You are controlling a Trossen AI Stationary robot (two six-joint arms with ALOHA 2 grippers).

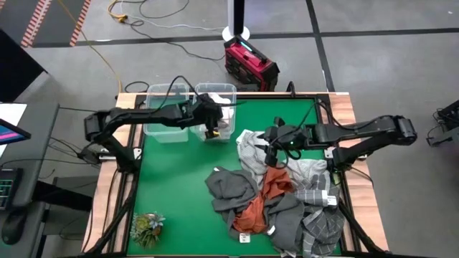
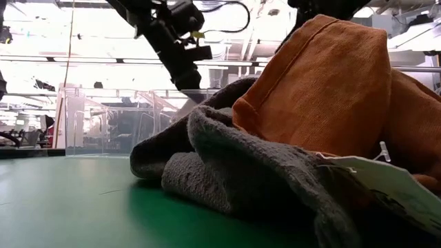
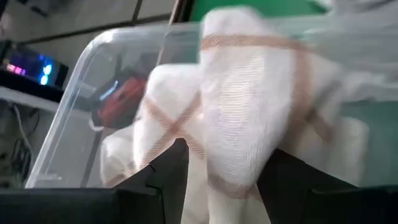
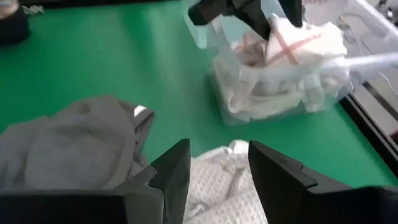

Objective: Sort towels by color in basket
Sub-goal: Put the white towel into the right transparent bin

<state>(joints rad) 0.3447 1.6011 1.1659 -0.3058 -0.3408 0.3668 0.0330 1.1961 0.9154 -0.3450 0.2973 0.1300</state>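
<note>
My left gripper (image 1: 211,126) is above the right-hand one of two clear bins (image 1: 219,92) at the table's far left, part open over a white towel with tan stripes (image 3: 249,106). More white towels (image 4: 273,93) lie in that bin. The other towels are heaped on the green mat at the right: a white one (image 1: 249,145), a dark grey one (image 1: 233,185), a rust-orange one (image 1: 267,192) and a grey plaid one (image 1: 315,192). My right gripper (image 4: 217,155) is closed on the white towel (image 4: 224,183) at the heap's far edge. My left gripper has its two fingers apart at the white striped towel, bunched in several layers. In the right wrist view the fingers point down into the bin from above. The towel (image 4: 292,40) bulges out at the bin's top, over the white towels inside.
An empty clear bin (image 1: 168,115) stands left of the filled one. A small leafy plant (image 1: 147,228) sits at the near left corner. Bare green mat (image 1: 179,179) lies between the bins and the heap. In the low view the orange towel (image 2: 324,83) and a grey towel (image 2: 227,165) fill the foreground.
</note>
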